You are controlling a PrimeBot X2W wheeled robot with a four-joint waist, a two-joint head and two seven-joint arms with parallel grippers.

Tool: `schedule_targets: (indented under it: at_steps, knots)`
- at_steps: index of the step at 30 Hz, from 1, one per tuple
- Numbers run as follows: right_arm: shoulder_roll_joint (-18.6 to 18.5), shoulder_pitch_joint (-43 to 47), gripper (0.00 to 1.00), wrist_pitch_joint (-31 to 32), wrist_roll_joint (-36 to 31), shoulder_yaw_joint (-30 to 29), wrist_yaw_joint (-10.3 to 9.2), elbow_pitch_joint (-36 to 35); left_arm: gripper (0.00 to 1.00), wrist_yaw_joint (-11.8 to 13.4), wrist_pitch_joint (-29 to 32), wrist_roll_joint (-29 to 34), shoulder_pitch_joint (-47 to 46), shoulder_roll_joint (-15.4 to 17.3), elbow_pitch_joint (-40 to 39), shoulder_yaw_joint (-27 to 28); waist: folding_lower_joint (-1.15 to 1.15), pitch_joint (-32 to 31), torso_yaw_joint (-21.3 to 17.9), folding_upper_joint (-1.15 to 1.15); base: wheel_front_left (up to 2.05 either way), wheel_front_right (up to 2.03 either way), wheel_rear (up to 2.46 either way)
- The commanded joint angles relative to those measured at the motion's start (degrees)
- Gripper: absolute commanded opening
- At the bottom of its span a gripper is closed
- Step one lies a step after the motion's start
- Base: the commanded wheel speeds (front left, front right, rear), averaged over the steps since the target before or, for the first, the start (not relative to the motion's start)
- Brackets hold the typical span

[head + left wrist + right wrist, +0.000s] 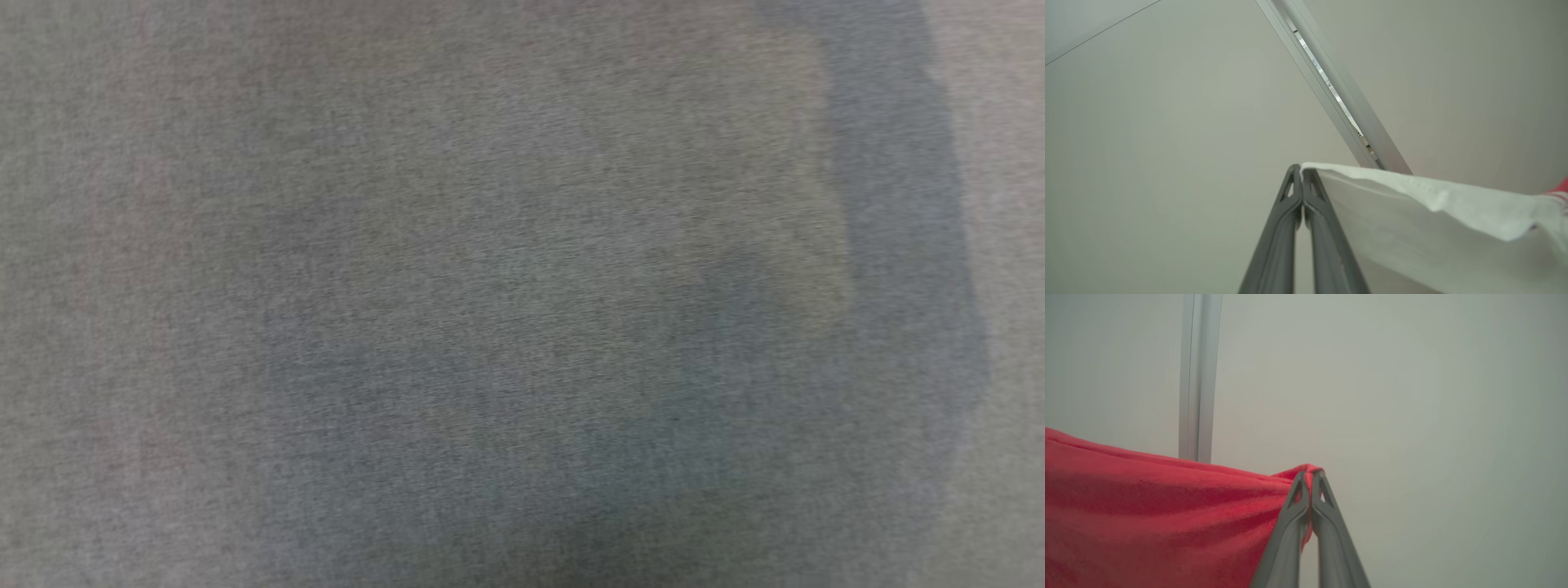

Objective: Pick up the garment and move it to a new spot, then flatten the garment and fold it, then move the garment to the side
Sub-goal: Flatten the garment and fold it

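In the left wrist view, the left gripper (1302, 171) rises from the bottom middle of the frame. Its two dark fingers are pressed tight together at the tips, and they pinch the top corner of the garment (1453, 228). From that corner the garment runs off to the right edge of the frame and hangs down to the lower right. It looks white here, with a little bit of red at the far right edge. Behind it, a metal rail (1331, 85) goes slanting from the top middle down to the garment's top edge. Farthest back is a pale plain surface (1167, 122).

In the right wrist view, the right gripper (1311, 475) also comes up from the bottom middle. Its fingers are squeezed together on a corner of the garment, which is red on this side. The red cloth spreads out to the left and fills the lower left of the frame. Behind it, a rail stands straight up in the upper left, with the pale surface behind that.

In the head view, a grey woven cloth (490, 286) is very close and blurry. A darker band (898, 204) runs down the right side. It is not clear what this cloth is.
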Motion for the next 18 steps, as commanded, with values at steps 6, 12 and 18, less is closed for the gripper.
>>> schedule_targets:
  at_steps: [6,12,18]
  knots:
    - [0.08,5.9,0.0,-0.67,-1.03,2.03,-0.02,1.37,0.0,-1.45,-3.77,-4.32,9.43,-1.59,3.86,0.36,0.0,2.59,5.05,0.0,0.0,0.0,0.0]
    - [-2.53,19.22,0.0,-0.75,-2.56,-0.91,-0.03,-1.4,0.0,-2.44,-4.7,-9.51,29.3,-2.05,1.42,1.05,0.0,-1.4,7.02,0.0,0.0,0.0,0.0]
    - [-5.54,39.65,0.0,-0.71,-6.78,-12.49,-0.07,-10.89,0.0,-1.67,-4.73,-15.67,56.87,-0.16,-13.37,3.87,0.0,-8.49,7.51,0.0,0.0,0.0,0.0]
